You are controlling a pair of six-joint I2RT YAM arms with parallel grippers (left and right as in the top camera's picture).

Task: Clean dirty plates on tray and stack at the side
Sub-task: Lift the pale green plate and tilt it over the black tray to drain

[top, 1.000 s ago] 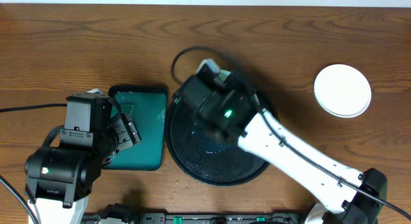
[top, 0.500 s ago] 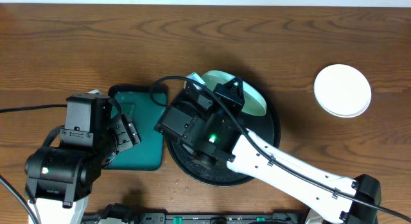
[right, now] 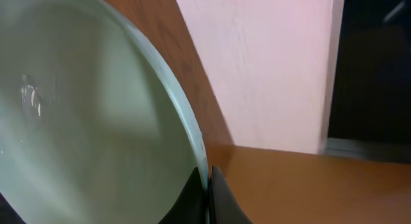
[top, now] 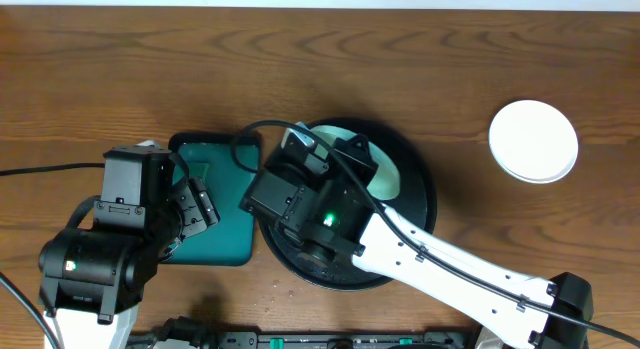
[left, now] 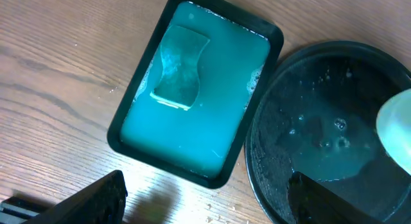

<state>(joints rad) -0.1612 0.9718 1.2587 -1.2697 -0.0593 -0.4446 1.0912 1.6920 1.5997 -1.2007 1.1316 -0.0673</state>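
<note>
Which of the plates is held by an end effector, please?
The pale mint plate over the black tray, its rim pinched in the right end effector; the white plate lies free.

Right arm [top: 430, 257] farther left across the tray [top: 424, 211], its pinched plate [top: 386, 172] now half hidden beneath.
</note>
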